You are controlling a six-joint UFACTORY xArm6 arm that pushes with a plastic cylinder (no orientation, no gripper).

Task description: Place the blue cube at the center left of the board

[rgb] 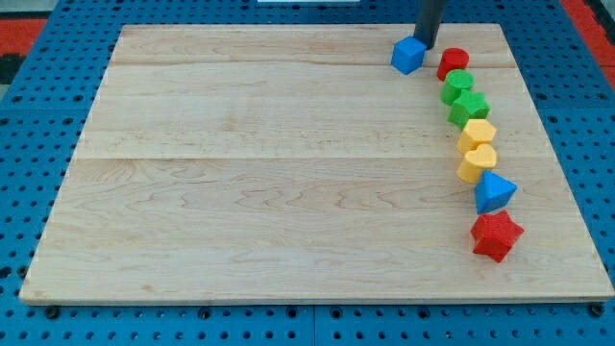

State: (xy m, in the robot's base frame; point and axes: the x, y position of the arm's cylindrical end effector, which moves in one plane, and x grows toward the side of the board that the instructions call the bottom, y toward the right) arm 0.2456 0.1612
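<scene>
The blue cube (407, 55) sits near the top edge of the wooden board (240, 173), right of the middle. My tip (426, 46) is at the cube's upper right side, touching or almost touching it. The dark rod rises out of the view's top. The board's centre left lies far from the cube, towards the view's left.
A curved line of blocks runs down the board's right side: a red cylinder (453, 63), two green blocks (457, 85) (470, 108), two yellow blocks (477, 134) (477, 161), a blue triangular block (494, 192) and a red star (496, 235). A blue pegboard (38, 106) surrounds the board.
</scene>
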